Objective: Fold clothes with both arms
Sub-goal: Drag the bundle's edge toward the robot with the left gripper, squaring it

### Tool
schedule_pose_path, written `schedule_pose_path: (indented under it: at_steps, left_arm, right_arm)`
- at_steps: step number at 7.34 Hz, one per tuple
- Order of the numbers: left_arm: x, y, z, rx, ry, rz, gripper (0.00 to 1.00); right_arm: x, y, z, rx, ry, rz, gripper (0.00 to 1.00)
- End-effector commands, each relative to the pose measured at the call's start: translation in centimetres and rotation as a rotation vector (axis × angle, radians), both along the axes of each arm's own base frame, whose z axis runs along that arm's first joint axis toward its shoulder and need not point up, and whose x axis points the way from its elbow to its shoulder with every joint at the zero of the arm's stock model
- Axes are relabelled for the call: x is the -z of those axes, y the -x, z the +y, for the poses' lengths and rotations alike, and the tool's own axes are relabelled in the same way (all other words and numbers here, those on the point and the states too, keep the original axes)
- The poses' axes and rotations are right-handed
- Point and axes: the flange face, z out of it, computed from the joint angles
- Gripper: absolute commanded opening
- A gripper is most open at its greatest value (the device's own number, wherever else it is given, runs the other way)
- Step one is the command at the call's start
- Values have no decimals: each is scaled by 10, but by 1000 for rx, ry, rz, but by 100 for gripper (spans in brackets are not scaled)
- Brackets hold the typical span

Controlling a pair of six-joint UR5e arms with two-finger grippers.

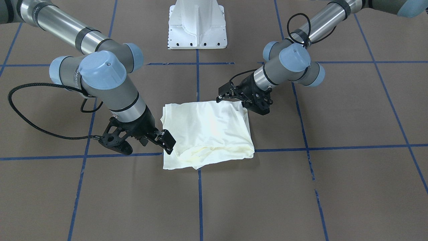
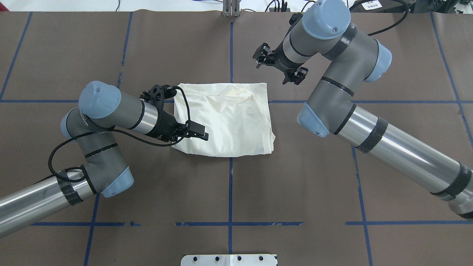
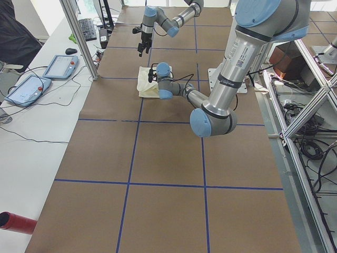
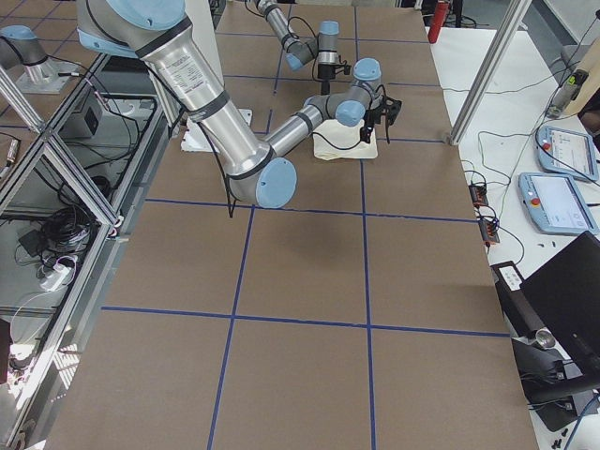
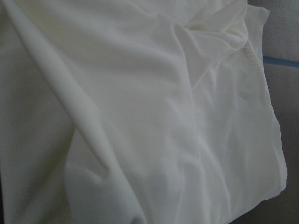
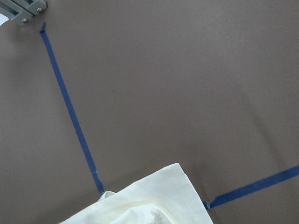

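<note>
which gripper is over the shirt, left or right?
Left gripper: it sits over the folded shirt, wrist view all cloth. Right gripper is off beyond the shirt's far corner, seeing mostly table.

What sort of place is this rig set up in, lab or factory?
Probably a robotics lab rather than a factory: the table is covered in brown sheeting with a blue tape grid, control tablets lie on a white side bench, and open metal framing with loose cables stands beside it.
</note>
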Motion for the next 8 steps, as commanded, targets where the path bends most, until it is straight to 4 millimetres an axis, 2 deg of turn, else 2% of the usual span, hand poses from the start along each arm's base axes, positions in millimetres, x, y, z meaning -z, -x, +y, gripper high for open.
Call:
schedule_pose_path:
  at_steps: [1,2,5,6,7,8]
  left_arm:
    - [-6,0,37,-51,0,10,100]
    - [-7,-1,51,-66,-2,13,100]
    - [-5,-30,90,-104,-11,15,100]
    - [4,-29,97,-98,25,30,100]
    - [10,-17,103,-99,29,47,100]
    - [7,-3,111,-105,28,52,100]
  right_arm:
    - [0,-4,-3,-4,2,-1,100]
    - [-1,-6,-4,-1,-6,2,100]
    - [-5,-12,-1,-1,-12,3,100]
    - [-7,-14,-2,0,-15,8,100]
    - [-11,-14,-2,10,-25,17,100]
    - [-14,-16,-2,10,-24,21,100]
